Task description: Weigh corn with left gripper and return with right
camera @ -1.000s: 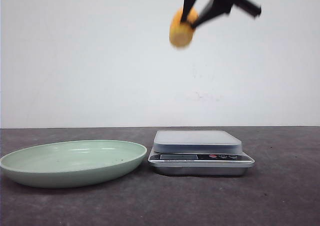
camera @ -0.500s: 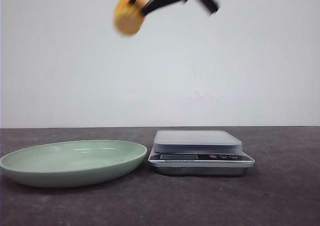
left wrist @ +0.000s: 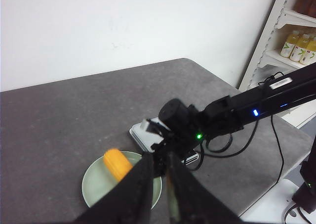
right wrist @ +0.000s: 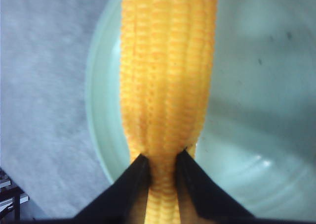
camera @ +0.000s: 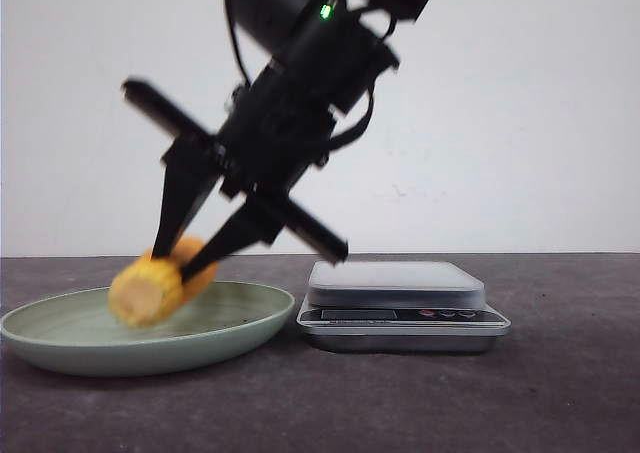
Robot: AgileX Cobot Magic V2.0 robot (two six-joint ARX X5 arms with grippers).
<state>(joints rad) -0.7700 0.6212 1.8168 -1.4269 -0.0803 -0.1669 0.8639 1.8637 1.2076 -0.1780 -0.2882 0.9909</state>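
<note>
The corn is a yellow-orange cob piece, held tilted just over the middle of the pale green plate. My right gripper is shut on it, black fingers on either side. In the right wrist view the corn fills the middle, pinched by the gripper above the plate. The left wrist view looks down from high up on the corn, the plate and the scale. My left gripper is shut and empty. It is out of the front view.
A silver kitchen scale with a flat grey top stands right of the plate, nearly touching it. The right arm reaches down over both. A shelf with bottles stands beyond the table's edge.
My right gripper has carried the corn left and down, from high above the scale to just over the plate. The arm now fills the upper middle of the front view.
</note>
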